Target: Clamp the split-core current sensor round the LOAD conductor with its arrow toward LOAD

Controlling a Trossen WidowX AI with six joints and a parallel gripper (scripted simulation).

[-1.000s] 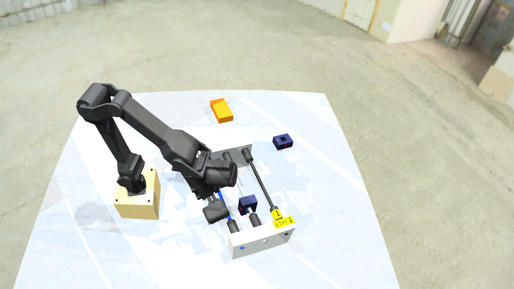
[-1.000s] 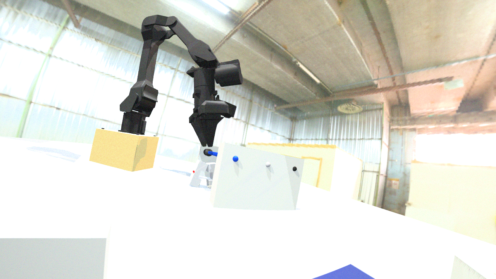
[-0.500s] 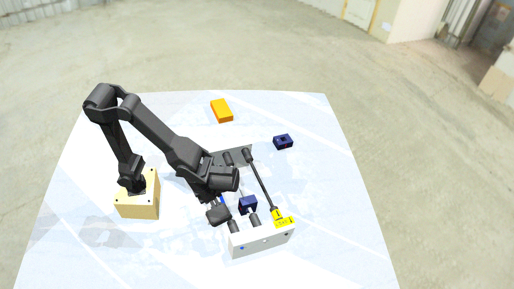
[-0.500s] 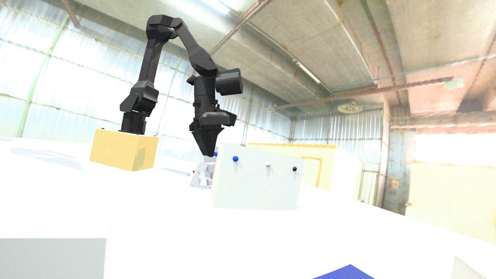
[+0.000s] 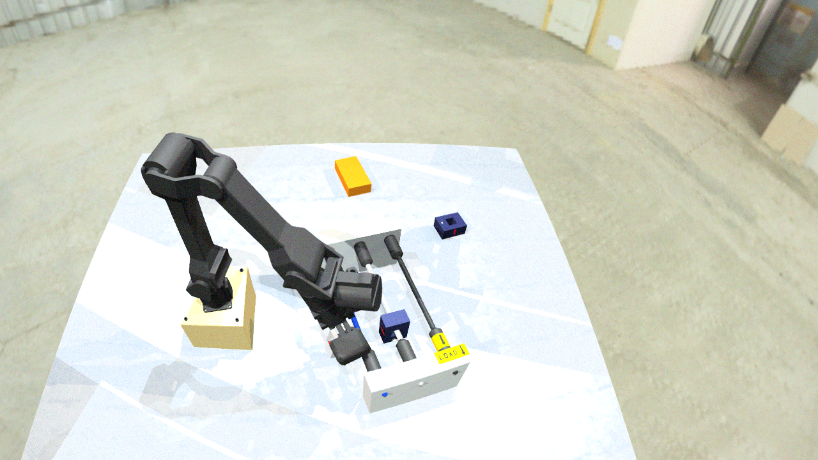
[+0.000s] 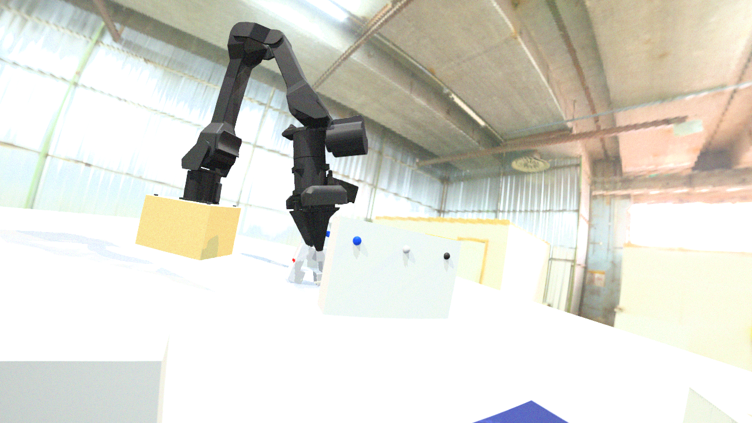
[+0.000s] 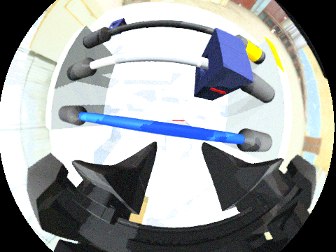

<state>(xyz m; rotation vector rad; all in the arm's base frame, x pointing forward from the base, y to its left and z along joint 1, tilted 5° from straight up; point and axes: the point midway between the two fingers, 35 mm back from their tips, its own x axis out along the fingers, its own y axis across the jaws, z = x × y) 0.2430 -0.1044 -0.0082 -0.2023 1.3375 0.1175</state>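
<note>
The black LOAD conductor (image 5: 417,291) (image 7: 164,24) runs at the far side of the rack, with a yellow LOAD marker (image 5: 452,353) at its front end. The open sensor (image 6: 298,273) is pale and stands low on the table with its jaws apart. In the wrist view only its red arrow (image 7: 178,120) stands out, just beyond the blue conductor; its outline is lost against the white table. In the top view it is mostly hidden by the arm. My gripper (image 6: 316,248) (image 7: 179,145) points down above the sensor, fingers apart and empty, close beside the blue conductor (image 7: 168,129).
A dark blue closed block (image 5: 394,324) (image 7: 231,64) surrounds the white conductor (image 7: 150,59). Another dark blue block (image 5: 450,225) lies beyond the rack, and an orange block (image 5: 353,176) at the back. The white end panel (image 5: 420,377) (image 6: 389,284) stands close to my gripper.
</note>
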